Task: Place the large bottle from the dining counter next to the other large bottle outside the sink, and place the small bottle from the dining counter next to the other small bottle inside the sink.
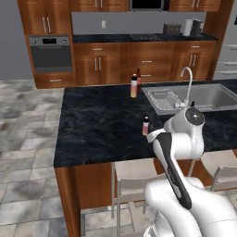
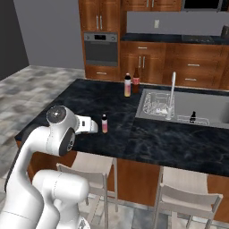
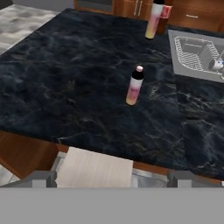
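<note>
1. Nearest the lens in the hand view, two dark fingertips (image 3: 43, 178) rise at the bottom edge, far apart with nothing between them; the hand (image 3: 112, 179) is open and holds nothing.
2. Just beyond the fingertips, at lower centre of that view, a pale stool seat (image 3: 94, 168) sits below the edge of the counter (image 3: 65, 87).
3. Upright on the black marbled counter, the small bottle (image 3: 134, 85) stands a little right of centre in the hand view, above and well apart from the fingertips.
4. In the left base view the small bottle (image 1: 146, 125) stands at centre, just left of the white arm's upper joint; in the right base view it (image 2: 104, 123) stands just right of the hand (image 2: 91, 125).
5. At the top of the hand view, the other large bottle (image 3: 154, 19) stands with the large bottle (image 3: 164, 12) close behind it, both near the left end of the sink (image 3: 175, 48).
6. In the right base view the pale other large bottle (image 2: 128, 85) and the dark large bottle (image 2: 136, 81) stand side by side at upper centre, outside the sink (image 2: 139, 107), on the counter (image 2: 80, 103).
7. Inside the sink, at the right of the right base view, the tiny black other small bottle (image 2: 193, 116) stands upright, right of the faucet (image 2: 172, 91) and the wire rack (image 2: 156, 105).
</note>
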Robot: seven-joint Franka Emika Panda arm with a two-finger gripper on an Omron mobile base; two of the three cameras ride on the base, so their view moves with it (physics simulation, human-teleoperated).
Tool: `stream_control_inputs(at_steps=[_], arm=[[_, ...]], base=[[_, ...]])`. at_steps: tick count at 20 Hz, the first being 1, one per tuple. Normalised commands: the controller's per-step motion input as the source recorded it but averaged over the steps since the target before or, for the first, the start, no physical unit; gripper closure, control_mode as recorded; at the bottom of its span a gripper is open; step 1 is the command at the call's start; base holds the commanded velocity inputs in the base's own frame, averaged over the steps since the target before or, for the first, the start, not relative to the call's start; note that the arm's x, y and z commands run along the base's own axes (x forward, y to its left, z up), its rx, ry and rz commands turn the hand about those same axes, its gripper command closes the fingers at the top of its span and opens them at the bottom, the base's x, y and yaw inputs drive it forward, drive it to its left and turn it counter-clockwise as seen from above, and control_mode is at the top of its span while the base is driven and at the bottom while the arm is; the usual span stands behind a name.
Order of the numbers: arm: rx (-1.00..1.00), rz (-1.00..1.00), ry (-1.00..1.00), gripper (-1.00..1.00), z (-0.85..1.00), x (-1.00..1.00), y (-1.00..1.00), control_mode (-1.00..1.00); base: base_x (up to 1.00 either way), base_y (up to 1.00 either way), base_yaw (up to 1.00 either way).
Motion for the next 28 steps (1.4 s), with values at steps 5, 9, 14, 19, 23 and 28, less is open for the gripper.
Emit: stream_control_inputs(at_steps=[5, 9, 14, 19, 23, 28], arm=[[0.00, -0.23, 0.00, -1.00, 0.00, 0.00, 0.00, -1.00], [0.04, -0.26, 0.00, -1.00, 0.00, 0.11, -0.04, -1.00], [0.25, -0.01, 0.00, -1.00, 0.00, 0.35, -0.34, -1.00], [0.29, 0.08, 0.03, -1.00, 0.00, 0.47, -0.50, -1.00], [0.14, 0.07, 0.08, -1.00, -0.02, 0.47, -0.25, -1.00], [0.00, 0.01, 0.10, -1.00, -0.03, 0.39, 0.00, -1.00]], base=[[0.00, 0.00, 0.00], [0.00, 0.00, 0.00], [0.00, 0.00, 0.00], [0.00, 0.00, 0.00], [0.00, 0.00, 0.00], [0.00, 0.00, 0.00]])
